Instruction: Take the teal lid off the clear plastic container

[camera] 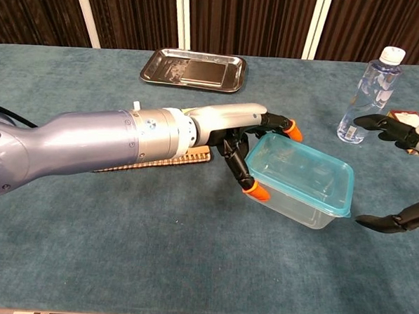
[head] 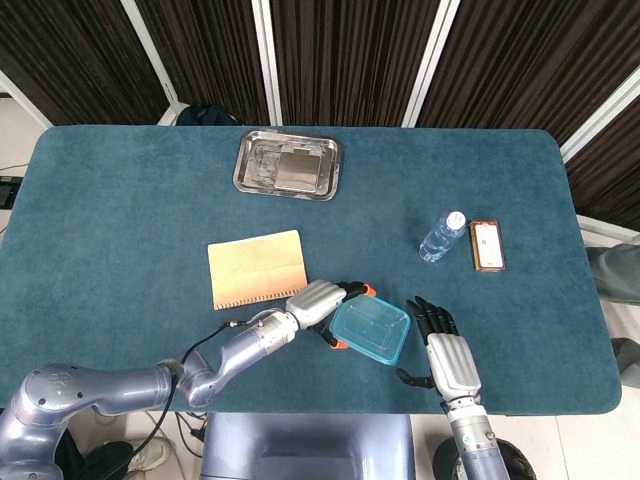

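Observation:
A clear plastic container [head: 370,331] [camera: 301,186] with a teal lid [camera: 304,169] stands near the table's front edge, the lid still on it. My left hand [head: 322,305] [camera: 242,134] holds the container's left end, its orange-tipped fingers [camera: 255,192] wrapped around the near and far corners. My right hand [head: 443,345] [camera: 405,174] hovers just right of the container, fingers spread and holding nothing, a small gap away from the lid's right edge.
A water bottle [head: 441,237] [camera: 369,95] and a small box [head: 487,245] lie to the right rear. A tan notebook [head: 257,269] sits behind my left forearm. A steel tray [head: 288,165] [camera: 194,70] is at the back centre.

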